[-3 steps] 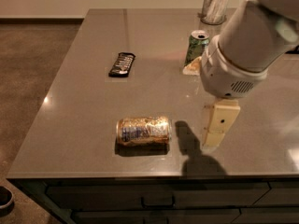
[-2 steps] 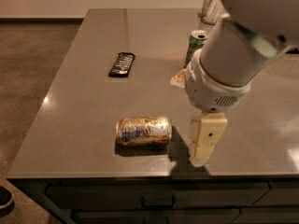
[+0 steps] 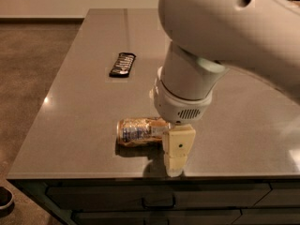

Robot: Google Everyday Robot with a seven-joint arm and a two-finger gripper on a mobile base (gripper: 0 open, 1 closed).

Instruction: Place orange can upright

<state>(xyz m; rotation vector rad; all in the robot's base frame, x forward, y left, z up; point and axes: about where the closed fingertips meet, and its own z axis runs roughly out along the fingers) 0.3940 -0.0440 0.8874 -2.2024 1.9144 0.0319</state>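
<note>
The orange can [image 3: 139,131] lies on its side near the front edge of the grey table [image 3: 70,125], its long axis running left to right, with a whitish-blue label patch facing me. My gripper [image 3: 176,153] hangs down from the big white arm [image 3: 225,36] at the can's right end and covers that end. It is still above the table surface, close to the front edge.
A flat black packet [image 3: 123,64] lies on the table farther back and to the left. The arm hides the right rear of the table. The table's front edge [image 3: 93,176] runs just below the can, with drawers [image 3: 159,201] under it. The floor lies to the left.
The arm has swung left and toward the can. The gripper went from standing apart on the can's right to covering its right end. The green-and-white can is now hidden behind the arm.
</note>
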